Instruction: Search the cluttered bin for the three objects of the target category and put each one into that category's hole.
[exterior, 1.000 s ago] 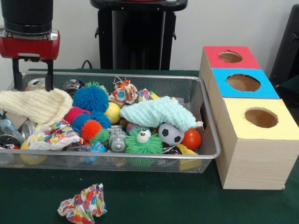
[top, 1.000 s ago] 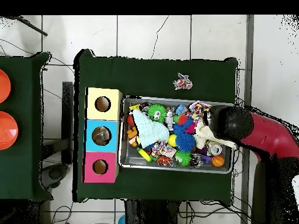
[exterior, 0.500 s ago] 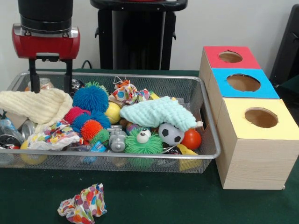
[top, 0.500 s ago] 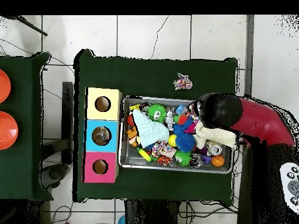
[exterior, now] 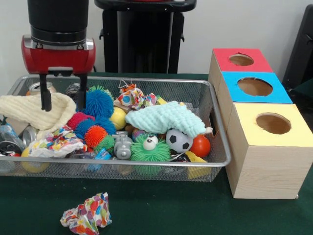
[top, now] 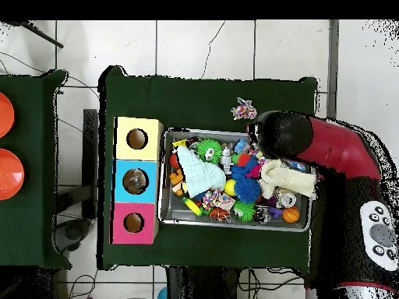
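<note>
My gripper (exterior: 64, 104) hangs open over the left part of the wire bin (exterior: 221, 128). One finger is in front of the cream knitted cloth (exterior: 29, 111), the other beside the blue spiky ball (exterior: 99, 102); nothing is held between them. In the bin lie more spiky balls (exterior: 94, 135), a mint cloth (exterior: 164, 117), a small soccer ball (exterior: 179, 140), a green fuzzy toy with an eye (exterior: 149, 148), an orange ball (exterior: 201, 145), crumpled colourful wrappers (exterior: 132, 97) and cans (exterior: 37, 88). In the overhead view the red arm (top: 331, 152) hides the gripper and the bin's upper right corner.
Three wooden boxes with round holes stand in a row beside the bin: red top (exterior: 254, 62), blue top (exterior: 281, 94), yellow top (exterior: 299, 131). A crumpled colourful wrapper (exterior: 87, 214) lies on the green cloth outside the bin, also seen from overhead (top: 244, 109).
The gripper has moved to the right in the front view, from the bin's left end to between the cream cloth and the blue spiky ball. It stays open.
</note>
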